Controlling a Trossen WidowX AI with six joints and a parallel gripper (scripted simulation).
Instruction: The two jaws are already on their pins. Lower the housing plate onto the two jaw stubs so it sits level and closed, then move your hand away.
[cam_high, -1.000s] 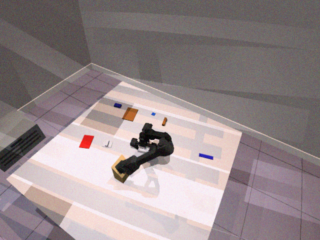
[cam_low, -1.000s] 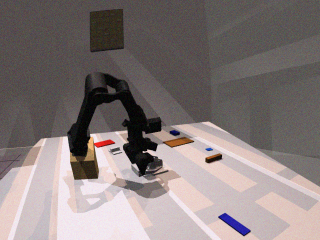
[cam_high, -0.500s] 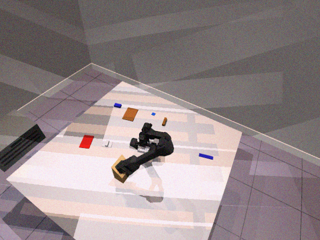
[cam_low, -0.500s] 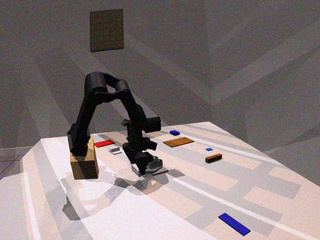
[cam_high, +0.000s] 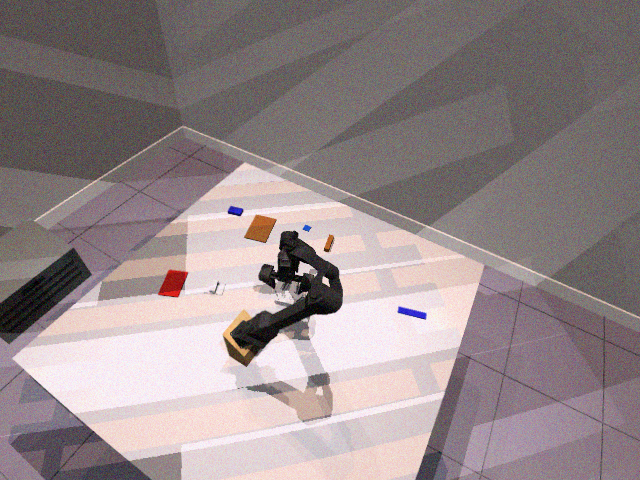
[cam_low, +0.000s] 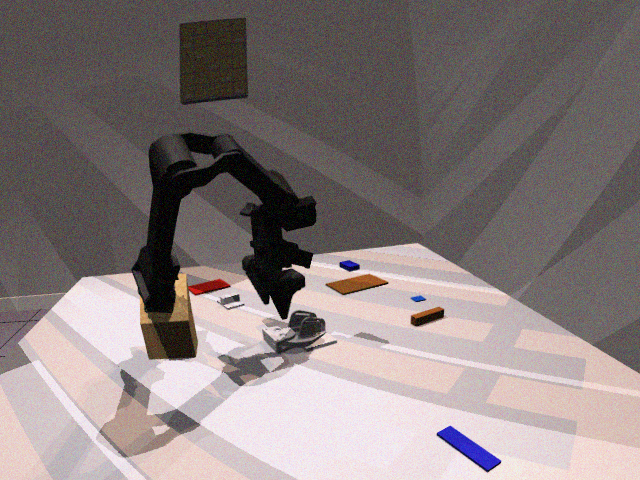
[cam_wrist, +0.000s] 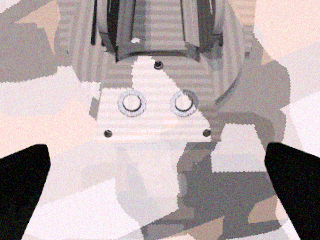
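Note:
The light grey housing plate (cam_wrist: 150, 120) (cam_low: 276, 334) (cam_high: 284, 296) lies over the grey base, and looks flat in the wrist view. Two round stubs (cam_wrist: 132, 102) (cam_wrist: 183, 102) show in its ringed holes; three dark small holes surround them. The grey upright parts of the jaw assembly (cam_low: 309, 324) stand behind the plate and are cut off by the top edge of the wrist view. My gripper (cam_wrist: 159, 154) (cam_low: 275, 310) is open and empty, above and just off the plate's near edge, with its fingertips wide apart and not touching the plate. The gripper is largely hidden in the top view.
A small white bracket (cam_high: 219, 289) (cam_low: 231, 301) and a red plate (cam_high: 173, 283) (cam_low: 209, 286) lie to one side. An orange-brown plate (cam_low: 356, 283), a blue block (cam_low: 349, 265), a small blue piece (cam_low: 418, 298), a brown bar (cam_low: 427, 316) and a blue strip (cam_low: 468, 448) lie farther around.

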